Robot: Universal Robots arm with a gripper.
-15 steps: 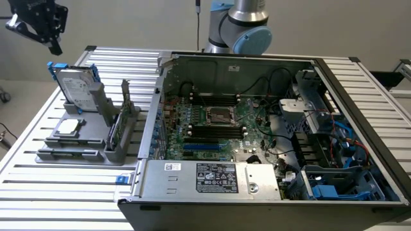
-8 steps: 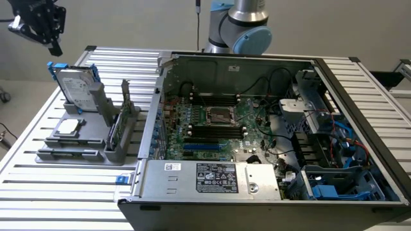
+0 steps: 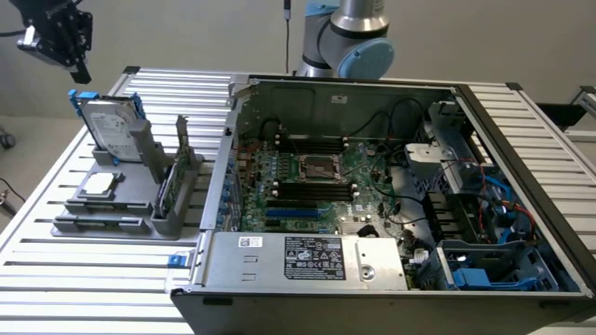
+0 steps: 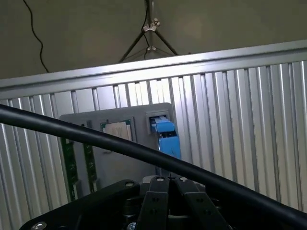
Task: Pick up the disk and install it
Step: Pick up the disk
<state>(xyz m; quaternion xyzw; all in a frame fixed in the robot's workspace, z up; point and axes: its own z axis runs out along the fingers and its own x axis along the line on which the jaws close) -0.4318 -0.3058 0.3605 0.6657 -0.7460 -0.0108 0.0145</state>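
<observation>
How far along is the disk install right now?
Done: nothing visible yet. The disk stands upright in the grey holder, outside the open computer case. In hand: the gripper hangs high above the holder, jaws shut, holding nothing. Left: the disk is not yet picked up or seated in the case.

The table (image 3: 84, 279) was ribbed, silvery metal with a soft brushed sheen. On it the holder (image 3: 102, 209) looked like matt grey plastic. The disk (image 3: 110, 129) had a dull silver-grey metal face with a white, paper-like label, framed in bright blue plastic, smooth and slightly glossy. The computer case (image 3: 336, 94) was plain grey sheet metal inside, its power supply box (image 3: 308, 258) bare metal with a dull shine and a printed sticker. The arm (image 3: 359, 14) showed polished metal and a satin pale-blue cap (image 3: 368, 59). The pincer (image 4: 170, 180) was matt black, and the cable (image 4: 144, 148) smooth black with a faint gleam.
</observation>
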